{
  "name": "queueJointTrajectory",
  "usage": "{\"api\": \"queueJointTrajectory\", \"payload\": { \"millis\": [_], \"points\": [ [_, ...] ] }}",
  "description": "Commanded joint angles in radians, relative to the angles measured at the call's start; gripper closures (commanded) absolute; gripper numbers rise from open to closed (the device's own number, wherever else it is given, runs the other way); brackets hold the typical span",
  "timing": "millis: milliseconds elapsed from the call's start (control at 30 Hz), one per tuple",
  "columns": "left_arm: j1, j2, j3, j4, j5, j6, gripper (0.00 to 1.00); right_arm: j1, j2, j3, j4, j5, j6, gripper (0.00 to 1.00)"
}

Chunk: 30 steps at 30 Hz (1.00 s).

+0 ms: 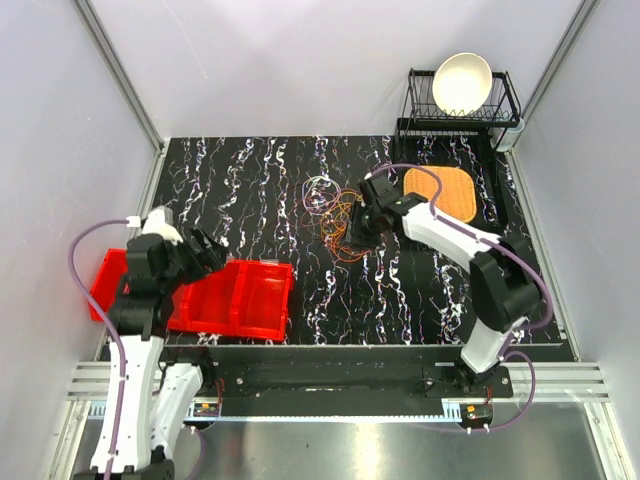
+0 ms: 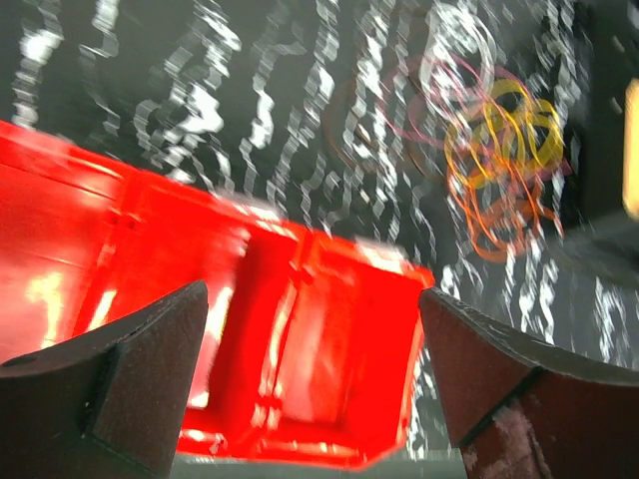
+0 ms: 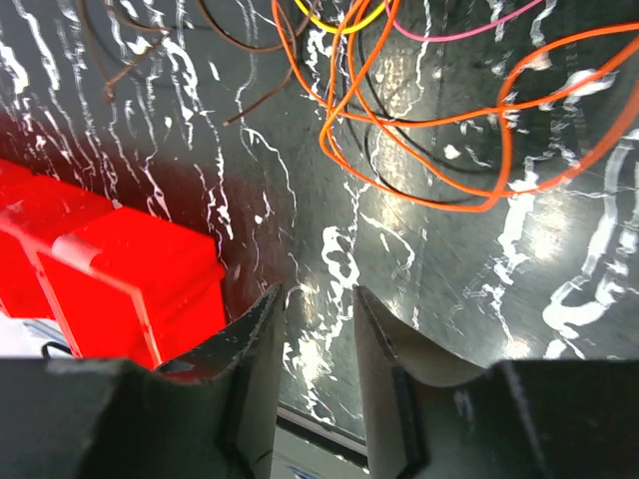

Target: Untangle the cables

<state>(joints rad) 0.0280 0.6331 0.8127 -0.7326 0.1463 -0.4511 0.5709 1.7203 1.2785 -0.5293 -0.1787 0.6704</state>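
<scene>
At the left of the top view, your left pincer [image 1: 205,252] hangs over the near left corner of the worktop [image 1: 230,190], above the left part of the red bin [image 1: 245,300]. In the left wrist view, its two fingers [image 2: 130,379] stand wide apart at the bottom corners of the frame with nothing between them. The bin [image 2: 300,329] fills the lower middle of that view, and the blurred cables [image 2: 499,170] lie in the upper right.

Just right of centre in the top view, the cables [image 1: 335,215] lie in one loose tangle on the worktop, well apart from the bin. You can see orange, yellow and pale loops crossing one another.

Your right pincer [image 1: 358,235] reaches in from the right and sits at the lower right edge of the tangle. In the right wrist view, this pincer [image 3: 319,349] is parted only by a narrow gap. It grips nothing, and bare worktop shows through the gap. The orange loops [image 3: 419,130] spread across the upper right of that frame, with yellow and pink strands at the top edge and darker strands in the upper left. All of them lie beyond the fingertips. A corner of the bin [image 3: 110,269] shows at the left.

Further right in the top view, an orange mat [image 1: 440,193] lies flat. Behind it stands a black rack [image 1: 500,110] holding a white bowl [image 1: 462,82].
</scene>
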Motion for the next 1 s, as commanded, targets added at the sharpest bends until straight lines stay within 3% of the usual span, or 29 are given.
{"api": "queueJointTrajectory", "payload": {
  "millis": [0,367,733,833,867,900,967],
  "points": [
    [-0.023,-0.062,-0.046,0.025,0.125,0.034,0.10,0.001,0.074,0.015,0.104,-0.071,0.080,0.62],
    [-0.023,-0.087,-0.056,0.041,0.070,0.026,0.11,-0.032,0.211,0.059,0.219,-0.097,0.144,0.65],
    [-0.023,-0.113,-0.056,0.038,0.042,0.023,0.12,-0.048,0.317,0.153,0.227,-0.053,0.158,0.62],
    [-0.023,-0.139,-0.060,0.039,0.026,0.019,0.13,-0.049,0.347,0.177,0.229,-0.053,0.156,0.76],
    [-0.023,-0.138,-0.060,0.039,0.030,0.019,0.13,-0.049,0.351,0.189,0.229,-0.053,0.156,0.91],
    [-0.023,-0.135,-0.058,0.039,0.032,0.019,0.13,-0.049,0.352,0.197,0.229,-0.056,0.155,0.97],
    [-0.023,-0.124,-0.058,0.038,0.032,0.020,0.13,-0.049,0.341,0.220,0.224,-0.065,0.147,1.00]
  ]
}}
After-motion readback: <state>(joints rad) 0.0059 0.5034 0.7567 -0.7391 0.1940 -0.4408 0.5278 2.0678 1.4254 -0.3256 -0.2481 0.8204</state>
